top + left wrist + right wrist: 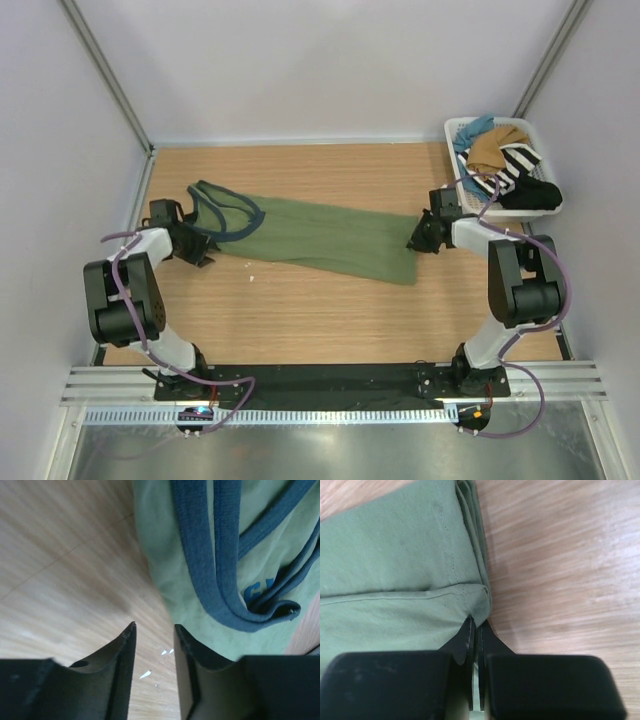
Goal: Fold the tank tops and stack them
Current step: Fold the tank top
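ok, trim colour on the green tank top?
Dark blue-grey trim, clearest in the left wrist view.

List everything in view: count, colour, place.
olive green tank top: 1, green with dark blue-grey trim, laid across the table
tan-brown top: 1, tan, in the basket
blue cloth: 1, blue, basket's far end
striped garment: 1, black and white, in the basket
black garment: 1, black, basket's near end
basket: 1, white, far right corner
white specks: few, white, by the left gripper
table: 1, light wood
left gripper: 1, black, open over bare wood beside the neckline
right gripper: 1, black, shut on the hem corner
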Action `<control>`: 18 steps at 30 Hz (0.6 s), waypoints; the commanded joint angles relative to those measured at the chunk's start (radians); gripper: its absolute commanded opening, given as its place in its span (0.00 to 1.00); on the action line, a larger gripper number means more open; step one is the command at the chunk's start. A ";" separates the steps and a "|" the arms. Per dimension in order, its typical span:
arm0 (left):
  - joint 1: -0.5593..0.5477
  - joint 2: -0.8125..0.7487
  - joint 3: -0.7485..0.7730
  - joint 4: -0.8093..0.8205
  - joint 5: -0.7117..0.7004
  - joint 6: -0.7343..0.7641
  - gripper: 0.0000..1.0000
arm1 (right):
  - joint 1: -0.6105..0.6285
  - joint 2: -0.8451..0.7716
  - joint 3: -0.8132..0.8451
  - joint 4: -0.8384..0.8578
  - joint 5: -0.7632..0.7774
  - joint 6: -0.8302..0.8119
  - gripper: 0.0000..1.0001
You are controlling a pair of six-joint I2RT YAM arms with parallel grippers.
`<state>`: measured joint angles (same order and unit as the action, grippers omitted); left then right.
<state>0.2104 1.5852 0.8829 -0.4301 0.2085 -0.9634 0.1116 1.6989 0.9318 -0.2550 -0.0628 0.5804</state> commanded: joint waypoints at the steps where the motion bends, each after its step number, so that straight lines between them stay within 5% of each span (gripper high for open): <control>1: -0.006 0.053 0.044 0.123 0.008 -0.003 0.35 | 0.000 -0.056 -0.054 0.005 0.006 0.018 0.01; 10: -0.028 0.246 0.151 0.148 -0.041 -0.031 0.33 | 0.025 -0.133 -0.125 -0.001 -0.012 0.036 0.01; 18: -0.092 0.536 0.508 0.137 -0.034 -0.046 0.33 | 0.187 -0.251 -0.255 -0.037 0.000 0.174 0.02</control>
<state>0.1589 1.9976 1.2888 -0.3080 0.2134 -1.0153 0.2337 1.5173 0.7349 -0.2512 -0.0689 0.6674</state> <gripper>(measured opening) 0.329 0.044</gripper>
